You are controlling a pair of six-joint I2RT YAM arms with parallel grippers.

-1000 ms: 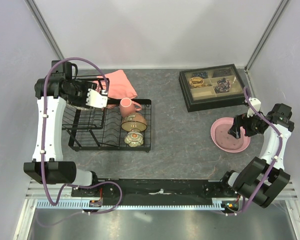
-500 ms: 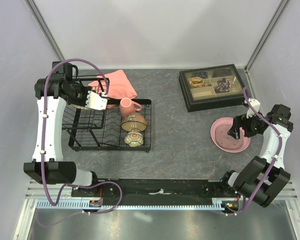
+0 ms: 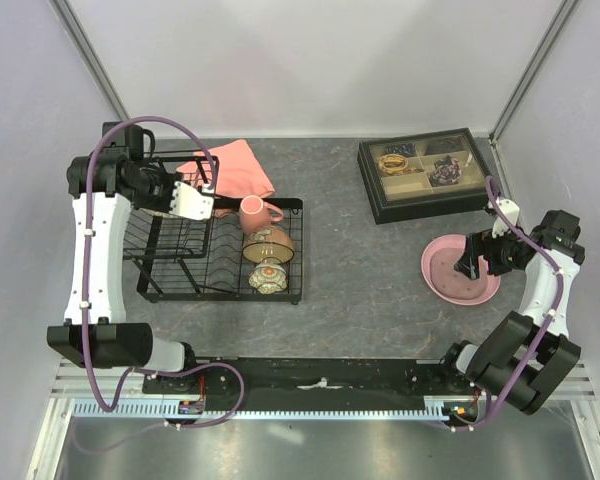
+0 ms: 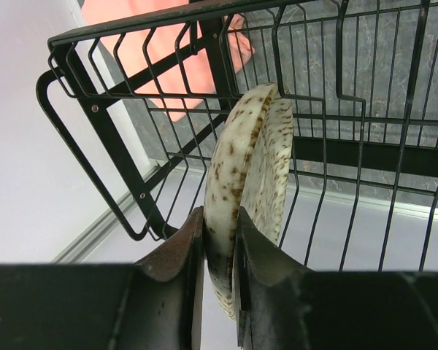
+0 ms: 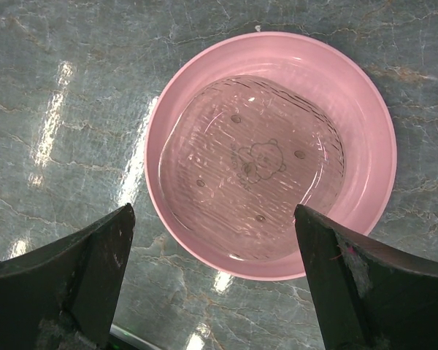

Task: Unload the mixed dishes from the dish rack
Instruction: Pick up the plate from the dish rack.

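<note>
Bright, even light throughout; white glare streaks the glossy table and pink plate, near jaws blurred.

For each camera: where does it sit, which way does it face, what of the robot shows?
Top external: above and behind the bases, looking down on the grey table; left arm and right arm show.
Left wrist: on the left arm, looking along the left hand, shut on a cream speckled bowl in the black wire dish rack; only its fingers show.
Right wrist: on the right arm, looking down at a large round pink plate; the open right hand frames it.
Shared: top and right wrist both show that plate.
</note>
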